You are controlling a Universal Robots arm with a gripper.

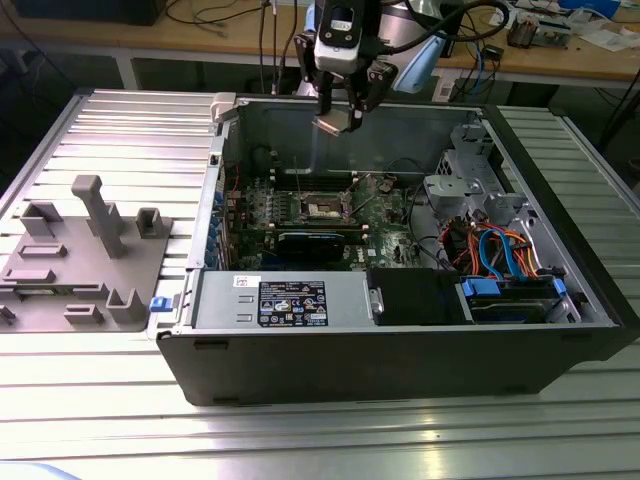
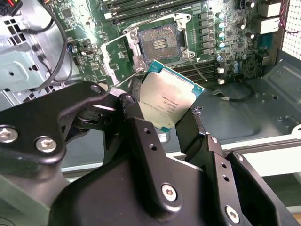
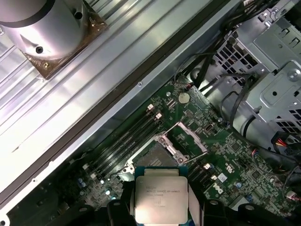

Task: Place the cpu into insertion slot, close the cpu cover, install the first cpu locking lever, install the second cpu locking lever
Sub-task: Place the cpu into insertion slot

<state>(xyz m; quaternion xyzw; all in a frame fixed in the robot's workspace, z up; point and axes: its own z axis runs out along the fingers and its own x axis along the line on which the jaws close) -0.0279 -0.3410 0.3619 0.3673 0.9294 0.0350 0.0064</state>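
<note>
Exterior view: the gripper (image 1: 338, 118) hangs over the back wall of the open computer case (image 1: 350, 360), which sits on the ribbed bench (image 1: 100, 410). The cpu (image 1: 334, 123) is pinched in it, well above the board and apart from everything. The insertion slot (image 1: 326, 207) lies low on the green motherboard (image 1: 265, 200), nothing seated in it. Second wrist view: the gripper (image 2: 162, 107) is closed on the cpu (image 2: 171, 101) by two opposite edges, one black finger on each side, chip tilted. The chip is a flat square with a silver-grey metal lid, faint print and a thin green rim. The insertion slot (image 2: 159, 43) shows a dark bare centre, and the cpu cover (image 2: 117, 55) is swung up beside it. First wrist view: the cpu (image 3: 159, 188) is clamped in the gripper (image 3: 160, 201), lid facing the camera. The insertion slot (image 3: 150, 157) is near it in the picture but not touching, and the cpu cover (image 3: 186, 137) stands open. Judgement: step one is under way with the chip gripped and carried but not yet placed. The cover is not closed, and neither lever looks latched, though those thin wires are hard to read.
</note>
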